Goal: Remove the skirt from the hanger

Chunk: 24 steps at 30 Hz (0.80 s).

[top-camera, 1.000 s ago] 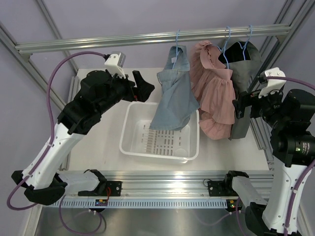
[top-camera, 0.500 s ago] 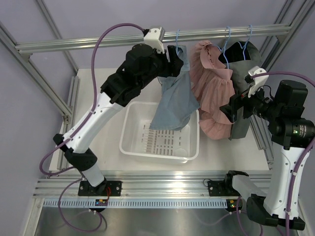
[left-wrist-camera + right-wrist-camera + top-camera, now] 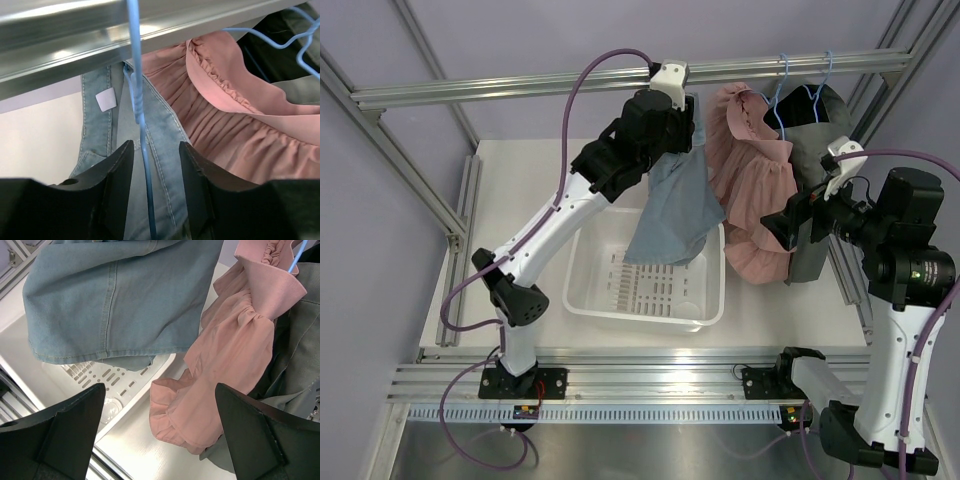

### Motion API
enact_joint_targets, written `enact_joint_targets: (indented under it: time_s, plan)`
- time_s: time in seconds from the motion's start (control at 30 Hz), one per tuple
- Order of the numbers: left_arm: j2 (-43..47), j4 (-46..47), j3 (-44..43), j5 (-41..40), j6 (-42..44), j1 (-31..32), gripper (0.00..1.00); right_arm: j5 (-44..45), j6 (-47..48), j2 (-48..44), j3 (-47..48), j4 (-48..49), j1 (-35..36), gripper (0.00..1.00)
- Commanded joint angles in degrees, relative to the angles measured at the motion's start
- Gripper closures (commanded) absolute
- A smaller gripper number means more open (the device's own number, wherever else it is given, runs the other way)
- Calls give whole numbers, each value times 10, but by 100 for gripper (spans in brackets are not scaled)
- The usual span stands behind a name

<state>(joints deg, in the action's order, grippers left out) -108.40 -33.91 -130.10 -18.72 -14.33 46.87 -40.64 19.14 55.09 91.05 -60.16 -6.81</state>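
Left arm (image 3: 555, 215) fully stretched up and forward, black two-finger left gripper (image 3: 155, 150) up high, jaws parted. Right arm (image 3: 895, 330) elbow-bent, right gripper (image 3: 159, 389) pointing inward, jaws wide apart.

Robot lab, aluminium rail frame (image 3: 520, 86), lilac walls (image 3: 520, 30)

Lilac booth framed in bare aluminium

Plain lavender walls (image 3: 380, 250) close in a white worktop (image 3: 515, 180), evenly lit with only soft shadows. A horizontal aluminium rail (image 3: 520, 88) spans the top (it glares brightly in the left wrist view). Diagonal struts (image 3: 395, 145) drop at both sides, slotted extrusions (image 3: 650, 370) edge the near side, and a dull grey metal sheet (image 3: 650, 450) lies below.
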Motion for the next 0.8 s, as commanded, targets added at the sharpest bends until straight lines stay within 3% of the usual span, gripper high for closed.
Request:
enact_joint_targets:
  time_s: [0.0,0.27,0.77]
  plan:
    - [-19,39,-38,-23,25,-6,59,-21,-23,-5,-2,34,2,1]
    - [-22,48,-50,-2,25,-14,100,-39,-45,-10,-1,47,2,1]
    - [67,113,-50,35,9,-13,100,-52,-55,-8,-7,63,2,0]
